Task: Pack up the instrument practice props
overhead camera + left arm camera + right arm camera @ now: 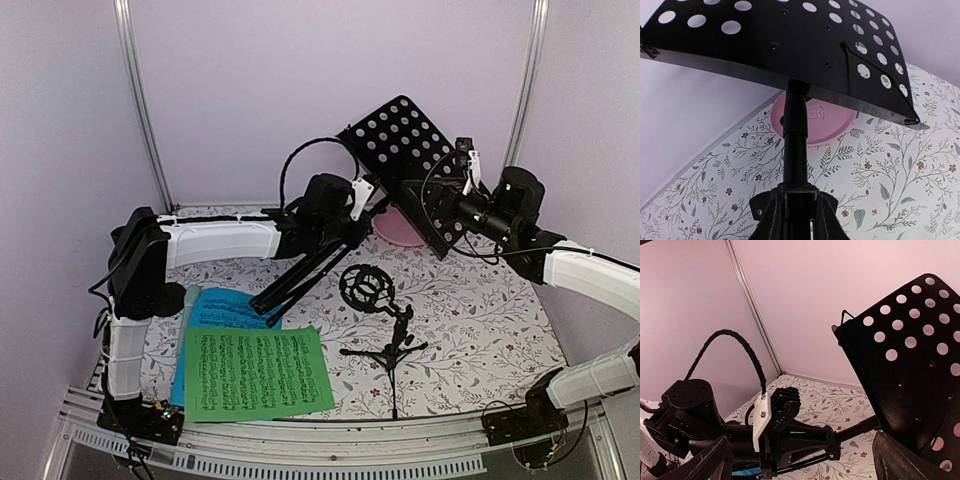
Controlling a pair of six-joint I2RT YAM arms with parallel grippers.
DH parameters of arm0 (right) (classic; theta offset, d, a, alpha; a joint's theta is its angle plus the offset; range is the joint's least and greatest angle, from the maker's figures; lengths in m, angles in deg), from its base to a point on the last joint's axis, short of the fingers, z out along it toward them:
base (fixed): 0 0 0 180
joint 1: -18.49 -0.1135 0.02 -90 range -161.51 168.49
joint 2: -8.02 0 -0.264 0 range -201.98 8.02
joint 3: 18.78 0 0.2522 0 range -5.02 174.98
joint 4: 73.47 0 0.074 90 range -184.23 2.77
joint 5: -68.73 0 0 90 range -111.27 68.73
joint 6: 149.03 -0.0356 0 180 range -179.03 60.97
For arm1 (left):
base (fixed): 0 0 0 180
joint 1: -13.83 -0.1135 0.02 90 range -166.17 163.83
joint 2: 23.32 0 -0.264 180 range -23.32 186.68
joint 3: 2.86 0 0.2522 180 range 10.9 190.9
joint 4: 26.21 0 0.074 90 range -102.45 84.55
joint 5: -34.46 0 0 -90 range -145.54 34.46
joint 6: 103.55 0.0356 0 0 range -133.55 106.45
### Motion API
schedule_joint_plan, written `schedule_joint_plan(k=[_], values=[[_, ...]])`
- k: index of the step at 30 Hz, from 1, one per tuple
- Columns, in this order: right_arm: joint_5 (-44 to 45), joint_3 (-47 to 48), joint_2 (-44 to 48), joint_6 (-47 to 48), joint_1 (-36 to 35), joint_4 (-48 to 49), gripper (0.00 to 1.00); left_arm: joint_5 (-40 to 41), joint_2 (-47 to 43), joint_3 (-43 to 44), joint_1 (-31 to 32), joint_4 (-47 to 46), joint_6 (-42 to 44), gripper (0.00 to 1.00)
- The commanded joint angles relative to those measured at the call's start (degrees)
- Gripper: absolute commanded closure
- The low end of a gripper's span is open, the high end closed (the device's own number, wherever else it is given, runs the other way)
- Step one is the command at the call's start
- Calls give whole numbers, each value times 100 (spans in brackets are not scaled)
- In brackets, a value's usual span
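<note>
2 arms meet at the back of the floral surface [470, 320]. The left end effector [348, 222] is closed tight round the pole [794, 130] of the black perforated sheet-music rack [400, 140]. It holds it tilted, plate up toward the back wall. The tripod legs [290, 285] are folded together and slant down toward the blue music sheet [222, 305].

The right end effector [810, 462] is spread wide with nothing in it. Its right finger [907, 460] sits just beside the rack's lower edge; contact is unclear.

A round pink plate [822, 125] lies on the surface behind the pole. 1 black mic support [385, 335] with a ring mount stands upright mid-surface on its small tripod. The green music sheet [258, 372] lies flat at the near edge, overlapping the blue one.
</note>
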Motion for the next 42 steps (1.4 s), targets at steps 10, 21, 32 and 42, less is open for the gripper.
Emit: schedule_joint_plan(k=[10,21,32,42], values=[[-339,-205,321,-910,385,-316,1,-354,-839,925,10,-1958,-50,100],[-878,83,352,-1481,385,-34,1,-1305,-796,2045,-114,-1827,-947,100],[-1274,-779,1160,-1767,386,937,1,-2331,-854,2498,-233,-2050,-1799,100],[-1568,-1519,818,-3401,859,3694,1,-3052,-761,2820,-223,-2401,-2444,100]])
